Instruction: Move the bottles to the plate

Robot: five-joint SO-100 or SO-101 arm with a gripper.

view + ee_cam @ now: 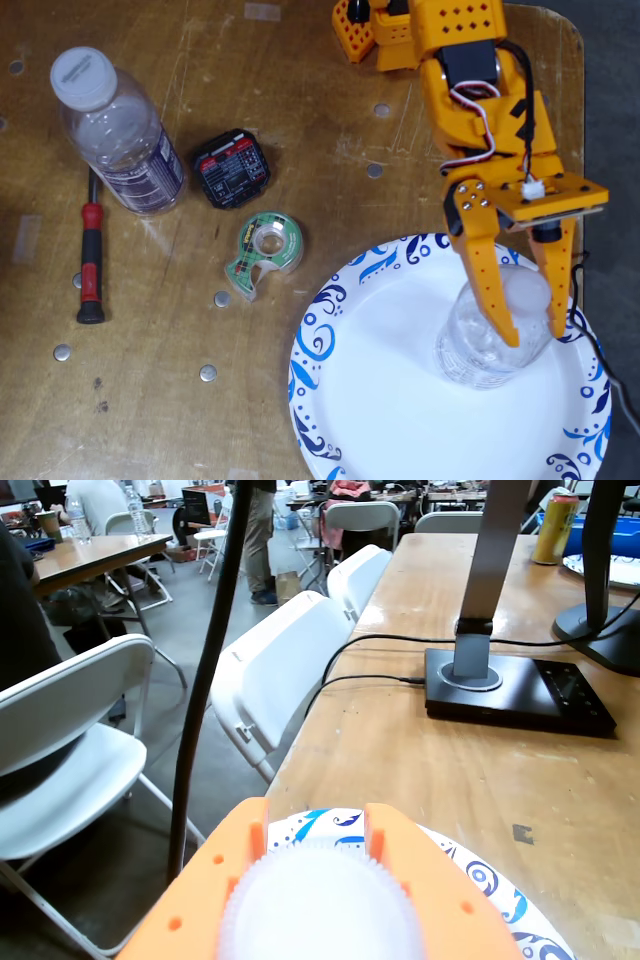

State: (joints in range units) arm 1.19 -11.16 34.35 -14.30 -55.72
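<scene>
**Small bottle stands on the plate between the orange fingers**

The wooden table (pixel 300 110) fills the fixed view. On its lower right lies the plate (pixel 380 400), white with blue swirls round the rim, its right edge near the table's edge.

The orange arm (pixel 470 90) enters from the top of the fixed view and reaches down over the plate's upper right part, wrist bent so the gripper (pixel 537 335) points level out over the plate. Its 2 fingers straddle the small bottle (pixel 480 350), a clear crinkled one standing upright on the plate's right half. The jaws are parted about the bottle's width, 1 finger on each side of its top; whether they press it or merely touch it I cannot tell. In the wrist view the white cap (pixel 320 905) sits between the 2 orange fingers (pixel 215 880), with the plate's blue rim showing beyond them.

The taller bottle (pixel 120 135), white-capped with a dark label, stands at the upper left of the fixed view, well apart from the plate. Just beside it on the left lies a red-handled screwdriver (pixel 90 260). A small black device (pixel 231 168) sits to the bottle's right, and below that a green tape dispenser (pixel 264 250), near the plate's upper left rim but apart from it.
</scene>
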